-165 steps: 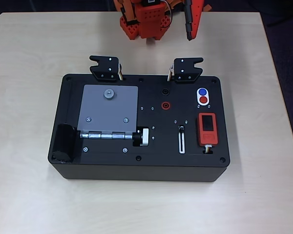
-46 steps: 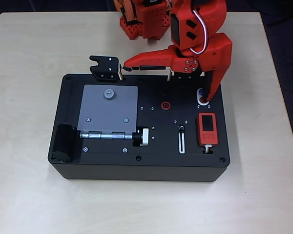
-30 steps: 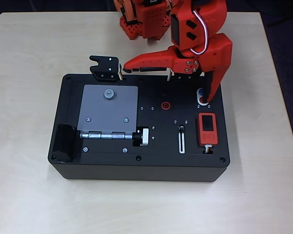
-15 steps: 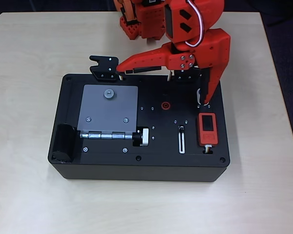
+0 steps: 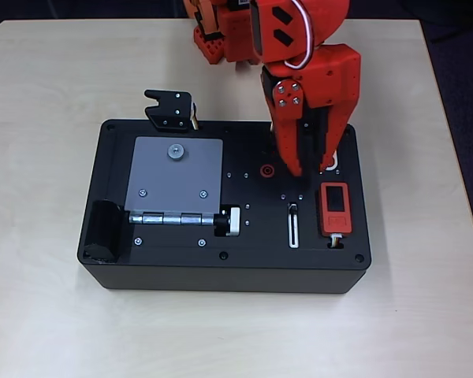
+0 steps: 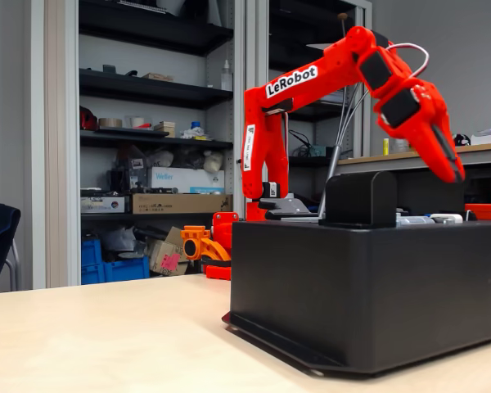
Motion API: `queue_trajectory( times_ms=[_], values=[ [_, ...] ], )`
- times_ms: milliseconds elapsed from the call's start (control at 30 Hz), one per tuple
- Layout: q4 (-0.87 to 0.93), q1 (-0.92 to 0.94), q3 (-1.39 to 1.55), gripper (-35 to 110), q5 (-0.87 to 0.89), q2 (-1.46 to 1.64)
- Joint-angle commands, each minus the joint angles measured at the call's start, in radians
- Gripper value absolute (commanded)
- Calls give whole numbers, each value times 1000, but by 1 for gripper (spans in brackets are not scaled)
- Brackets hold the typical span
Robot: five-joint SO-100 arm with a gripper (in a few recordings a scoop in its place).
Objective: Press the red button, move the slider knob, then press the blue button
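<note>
In the overhead view the claw (image 5: 309,167) is hovering over the black box (image 5: 181,264), fingers nearly pressed together, pinching nothing. It is covering the button pair's spot. The slider knob (image 5: 293,209) is sitting at its slot's far end, just below the fingertips.

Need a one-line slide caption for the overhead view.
Red arm's tool hovers over the black box, between the red socket and red device, above the slider knob.

Pincer (image 5: 309,167) hides red button, blue button.
</note>
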Motion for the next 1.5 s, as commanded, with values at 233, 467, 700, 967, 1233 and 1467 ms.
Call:
queue_trajectory(
  times_ms=[233,467,700,967,1233,1467],
  values=[
    [40,32,-21,0,-6,-58],
    [57,49,-35,0,0,-115],
    [72,60,-87,0,9,-160],
    [89,66,-199,0,12,-232],
    [109,58,-267,0,20,-279],
    [106,37,-267,0,49,-275]
  ],
)
